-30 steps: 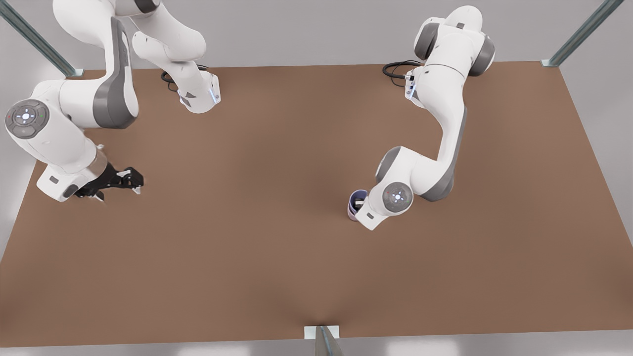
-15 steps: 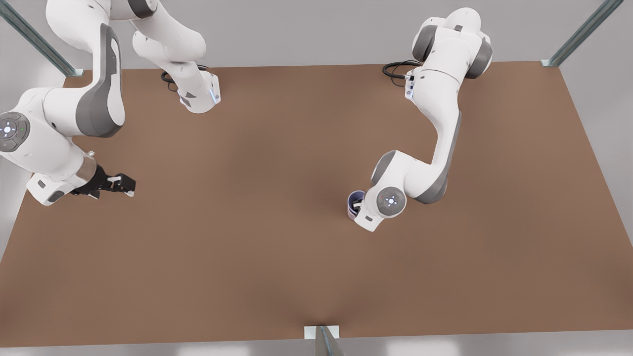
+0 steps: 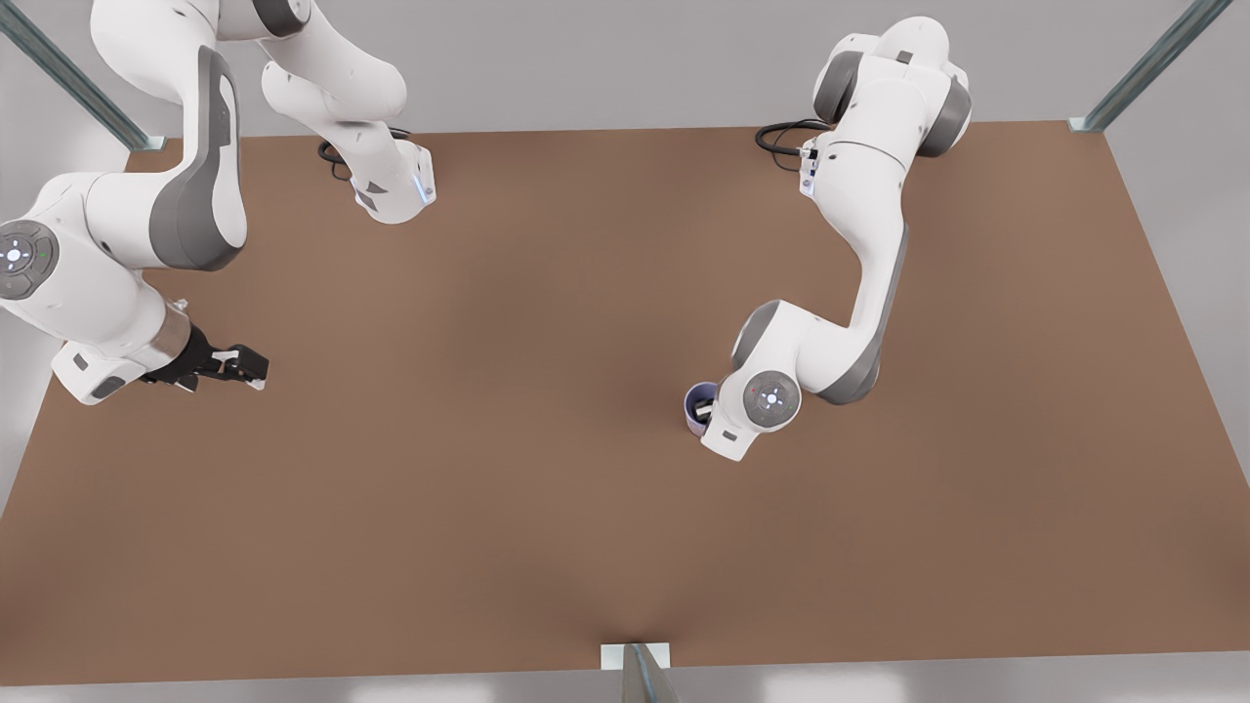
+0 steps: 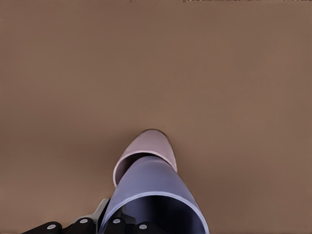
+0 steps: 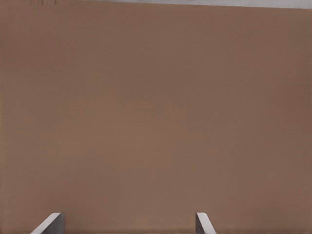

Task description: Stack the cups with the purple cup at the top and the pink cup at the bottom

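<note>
At about four o'clock from the table's centre in the front view, the purple cup (image 3: 697, 402) is over the pink cup's mouth, bluish-lavender above pale mauve. The left gripper (image 4: 105, 225) is at the purple cup's rim; whether it grips I cannot tell. Toward nine o'clock, the right gripper (image 3: 249, 366) waits with fingers (image 5: 48, 223) spread apart over the plain brown table (image 3: 488, 488). No writing is legible. Grey walls surround
</note>
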### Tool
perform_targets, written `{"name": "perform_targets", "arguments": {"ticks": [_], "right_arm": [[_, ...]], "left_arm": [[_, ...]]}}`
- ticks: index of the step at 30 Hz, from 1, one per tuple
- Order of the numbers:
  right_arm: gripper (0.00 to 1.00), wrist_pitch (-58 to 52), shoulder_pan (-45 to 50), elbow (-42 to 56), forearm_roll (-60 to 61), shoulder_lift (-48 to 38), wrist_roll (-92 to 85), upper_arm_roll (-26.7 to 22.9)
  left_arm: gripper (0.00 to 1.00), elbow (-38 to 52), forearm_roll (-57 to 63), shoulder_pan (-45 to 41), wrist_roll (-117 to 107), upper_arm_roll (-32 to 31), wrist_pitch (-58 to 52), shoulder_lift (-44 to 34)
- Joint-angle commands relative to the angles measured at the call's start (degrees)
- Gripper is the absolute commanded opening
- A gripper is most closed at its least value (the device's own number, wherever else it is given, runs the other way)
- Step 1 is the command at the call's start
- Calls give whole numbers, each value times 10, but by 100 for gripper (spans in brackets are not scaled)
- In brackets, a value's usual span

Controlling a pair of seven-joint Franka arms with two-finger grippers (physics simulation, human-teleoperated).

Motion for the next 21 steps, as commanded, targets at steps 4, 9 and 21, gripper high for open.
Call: {"name": "perform_targets", "arguments": {"ticks": [4, 9, 21], "right_arm": [[100, 0, 1, 2, 0, 0, 18, 0], [100, 0, 1, 2, 0, 0, 18, 0], [100, -1, 1, 2, 0, 0, 19, 0]], "left_arm": [[21, -7, -1, 1, -26, 0, 19, 0], [22, -10, -1, 1, -21, 0, 21, 0], [70, -14, 0, 1, -18, 0, 21, -1]]}}
